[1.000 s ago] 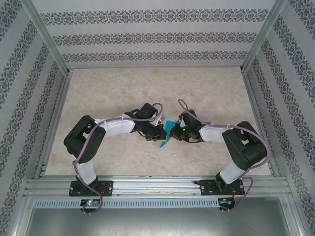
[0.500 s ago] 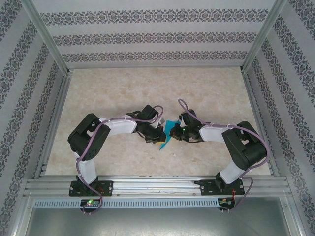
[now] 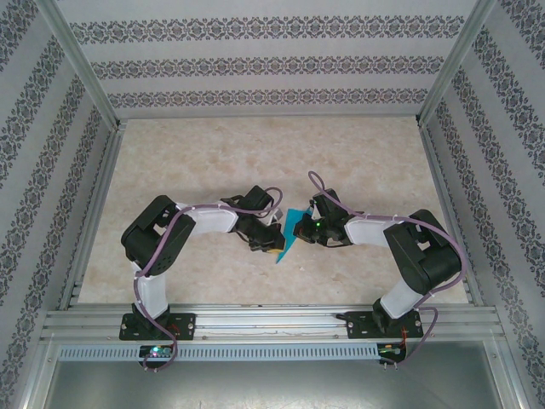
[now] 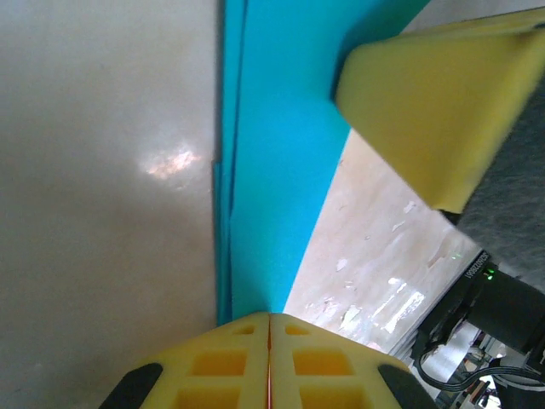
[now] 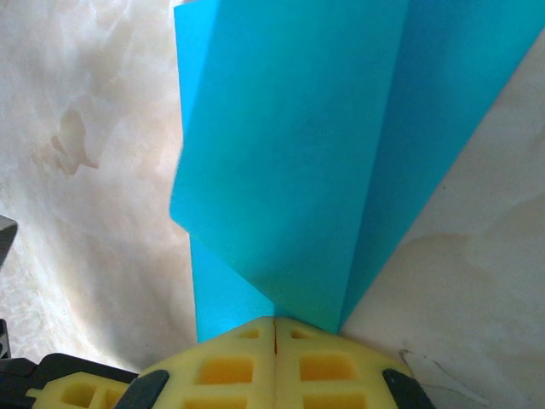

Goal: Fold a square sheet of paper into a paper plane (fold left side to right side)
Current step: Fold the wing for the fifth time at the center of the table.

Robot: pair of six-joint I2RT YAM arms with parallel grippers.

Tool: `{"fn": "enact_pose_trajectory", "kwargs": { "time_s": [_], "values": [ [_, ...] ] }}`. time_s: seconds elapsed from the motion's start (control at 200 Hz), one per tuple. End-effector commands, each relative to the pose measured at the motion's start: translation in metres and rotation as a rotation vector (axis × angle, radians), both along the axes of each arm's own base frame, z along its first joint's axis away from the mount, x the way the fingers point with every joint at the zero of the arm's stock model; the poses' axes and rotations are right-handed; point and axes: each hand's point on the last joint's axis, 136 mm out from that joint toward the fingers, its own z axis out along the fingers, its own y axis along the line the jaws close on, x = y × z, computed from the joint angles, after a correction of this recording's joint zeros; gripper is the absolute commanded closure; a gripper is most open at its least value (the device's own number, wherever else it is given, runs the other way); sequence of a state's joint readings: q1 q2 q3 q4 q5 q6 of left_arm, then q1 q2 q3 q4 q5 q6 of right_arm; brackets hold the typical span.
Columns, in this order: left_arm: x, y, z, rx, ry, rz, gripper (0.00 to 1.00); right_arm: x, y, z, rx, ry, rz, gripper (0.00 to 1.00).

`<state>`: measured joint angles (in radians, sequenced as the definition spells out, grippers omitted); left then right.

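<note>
The teal-blue sheet of paper (image 3: pixel 291 228) is folded into a narrow pointed shape and sits between the two arms at the table's middle, its point toward the near edge. My left gripper (image 3: pixel 273 243) is shut on its left side; in the left wrist view the layered paper (image 4: pixel 272 170) runs straight out from the closed tips of the left gripper (image 4: pixel 269 315). My right gripper (image 3: pixel 305 228) is shut on the right side. In the right wrist view, folded flaps of paper (image 5: pixel 289 153) fan out from the tips of the right gripper (image 5: pixel 274 319). A yellow right finger (image 4: pixel 434 111) touches the paper's far end.
The marbled table top (image 3: pixel 255 162) stretches beyond the arms to patterned walls on three sides. An aluminium rail (image 3: pixel 272 322) carries both arm bases along the near edge. Metal frame posts (image 3: pixel 81 68) stand at the back corners.
The left arm's elbow has swung a little to the right and its gripper has shifted slightly along the paper toward the near edge. The right arm has stayed put.
</note>
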<state>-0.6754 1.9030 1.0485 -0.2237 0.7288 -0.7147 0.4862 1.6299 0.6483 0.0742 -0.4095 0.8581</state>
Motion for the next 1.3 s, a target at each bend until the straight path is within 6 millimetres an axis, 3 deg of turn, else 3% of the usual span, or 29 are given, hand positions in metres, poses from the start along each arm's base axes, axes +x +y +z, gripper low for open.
{"fn": "enact_pose_trajectory", "kwargs": {
  "time_s": [0.0, 0.34, 0.59, 0.744, 1.054, 1.294],
  "values": [
    [-0.012, 0.005, -0.014, 0.041, 0.021, -0.020, 0.91, -0.038, -0.027, -0.042, -0.145, 0.175, -0.002, 1.00],
    [-0.020, 0.010, -0.028, 0.087, 0.035, -0.025, 0.92, -0.032, -0.021, -0.034, -0.126, 0.146, 0.008, 1.00],
    [-0.028, 0.022, -0.043, 0.190, 0.039, -0.030, 0.95, 0.005, -0.001, 0.018, -0.040, -0.025, 0.047, 1.00],
    [-0.032, 0.030, -0.049, 0.256, 0.032, -0.037, 0.97, 0.012, 0.002, 0.042, -0.005, -0.111, 0.062, 1.00],
    [-0.037, 0.042, -0.057, 0.381, 0.009, -0.078, 1.00, -0.006, 0.010, 0.035, 0.055, -0.155, 0.096, 1.00],
    [-0.038, 0.044, -0.060, 0.427, 0.001, -0.104, 1.00, -0.005, 0.013, 0.019, 0.044, -0.145, 0.105, 1.00]
  ]
}}
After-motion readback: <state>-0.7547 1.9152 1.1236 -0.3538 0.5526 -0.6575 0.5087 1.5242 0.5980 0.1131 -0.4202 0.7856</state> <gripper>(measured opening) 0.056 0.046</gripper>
